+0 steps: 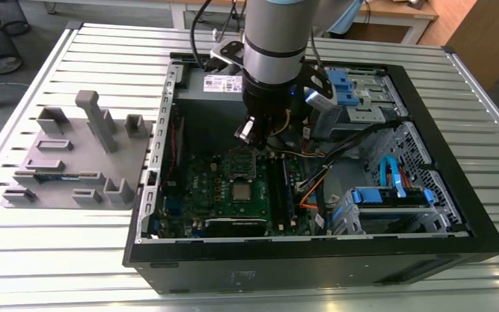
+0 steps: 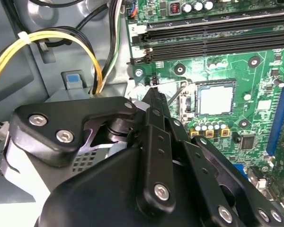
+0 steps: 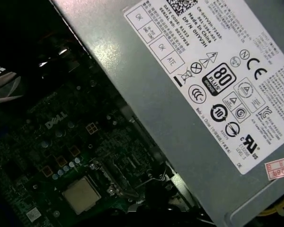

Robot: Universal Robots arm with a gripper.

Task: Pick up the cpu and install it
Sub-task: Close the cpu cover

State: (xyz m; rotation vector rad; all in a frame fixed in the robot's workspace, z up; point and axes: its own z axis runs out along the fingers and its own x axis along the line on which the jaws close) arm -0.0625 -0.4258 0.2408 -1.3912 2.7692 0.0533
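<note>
The cpu [image 1: 242, 191] is a small silvery square lying flat in its socket in the middle of the green motherboard [image 1: 206, 188], inside the open computer case. In both wrist views the cpu [image 2: 216, 100] [image 3: 82, 195] sits framed by the socket. My gripper [image 1: 249, 134] hangs inside the case above the board, a little beyond the socket on the power supply's side. Its black fingers [image 2: 155, 111] are shut together with nothing between them. The gripper's tip [image 2: 151, 93] is close to the thin metal socket lever [image 2: 176, 92], apart from the cpu.
The grey power supply [image 3: 203, 71] with a white label fills the case's far end. Yellow and black cables [image 2: 47, 38] run beside the gripper. Black memory slots [image 2: 213, 38] lie along one side of the socket. A blue-tabbed drive cage [image 1: 388, 201] is at the exterior view's right, a grey parts fixture [image 1: 76, 162] at its left.
</note>
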